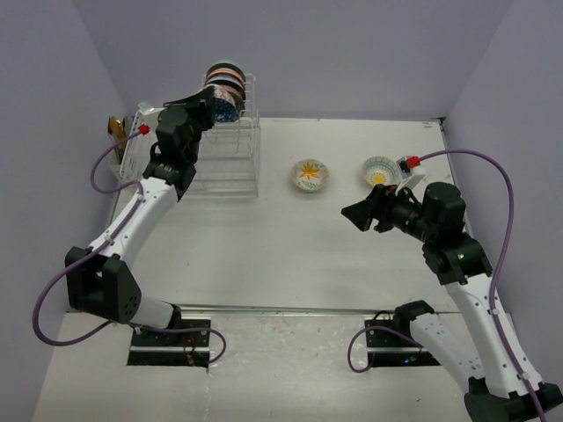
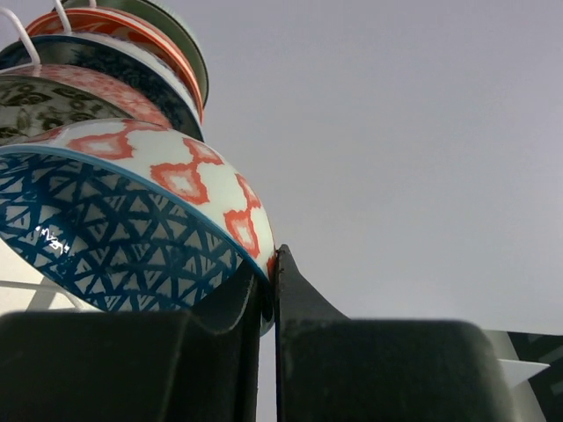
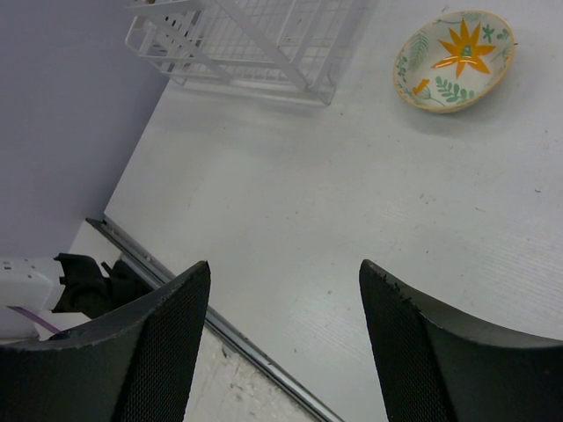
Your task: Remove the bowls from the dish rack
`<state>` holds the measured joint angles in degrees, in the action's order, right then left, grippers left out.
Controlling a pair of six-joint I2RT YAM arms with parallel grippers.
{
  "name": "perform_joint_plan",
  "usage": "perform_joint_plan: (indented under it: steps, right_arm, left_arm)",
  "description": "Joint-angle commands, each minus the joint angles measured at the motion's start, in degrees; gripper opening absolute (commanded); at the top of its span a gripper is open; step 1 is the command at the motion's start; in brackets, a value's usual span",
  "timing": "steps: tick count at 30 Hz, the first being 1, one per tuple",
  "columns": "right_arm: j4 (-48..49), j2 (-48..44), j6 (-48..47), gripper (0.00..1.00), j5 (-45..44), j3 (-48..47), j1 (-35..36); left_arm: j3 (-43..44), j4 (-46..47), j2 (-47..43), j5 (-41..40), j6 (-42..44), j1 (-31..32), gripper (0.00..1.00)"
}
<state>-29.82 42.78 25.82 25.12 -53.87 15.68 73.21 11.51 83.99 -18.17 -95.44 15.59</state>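
Note:
The white wire dish rack (image 1: 230,158) stands at the back left, with several bowls (image 1: 226,81) on edge in its tall slotted tower. My left gripper (image 1: 216,107) is up at the tower. In the left wrist view it (image 2: 271,274) is shut on the rim of the nearest bowl (image 2: 132,229), blue triangles inside and red patches outside. The other bowls (image 2: 123,40) stand behind it. My right gripper (image 1: 356,214) hovers open and empty over mid-table; its wrist view sees the rack (image 3: 255,44).
Two bowls lie on the table right of the rack: an orange-flower bowl (image 1: 310,175) (image 3: 453,60) and a second patterned bowl (image 1: 380,170) by my right wrist. A small golden-brown object (image 1: 115,127) sits at the rack's left end. Walls enclose the table.

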Motion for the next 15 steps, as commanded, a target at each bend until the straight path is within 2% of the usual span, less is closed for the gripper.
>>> perform_joint_plan:
  steps: [1, 6, 10, 12, 13, 14, 15]
  right_arm:
    - [0.21, 0.28, -1.21, 0.70, 1.50, -1.24, -0.04]
    - [0.03, 0.63, -1.30, 0.70, 1.86, -1.77, -0.04]
    - [-0.23, 0.98, -0.86, 0.70, 1.86, -2.56, -0.04]
    - [-0.32, 1.16, -0.25, 0.70, 1.51, -3.61, -0.04]
    - [-1.28, 1.33, 0.01, 0.70, 0.81, -4.22, -0.04]
    - [-2.16, 1.51, 0.54, 0.70, -2.07, -5.80, -0.04]
    - [-2.78, 1.95, 0.63, 0.70, -3.49, -6.68, -0.04]
  left_arm:
    - [-1.84, 7.21, -5.32, 0.16, -0.54, -0.39, 0.00]
    - [-5.35, 7.83, -9.45, 1.38, -0.10, -0.39, 0.00]
    - [-7.64, 10.27, -11.21, 6.12, 5.68, -0.30, 0.00]
    - [-3.80, 9.86, -9.73, 11.47, 12.43, 0.40, 0.00]
    - [-0.91, 5.06, -8.76, 15.84, 20.39, 1.45, 0.00]
    - [2.26, 1.88, -6.75, 16.67, 25.34, 5.28, 0.00]
    - [7.42, -0.41, -5.95, 16.42, 35.13, 7.76, 0.00]
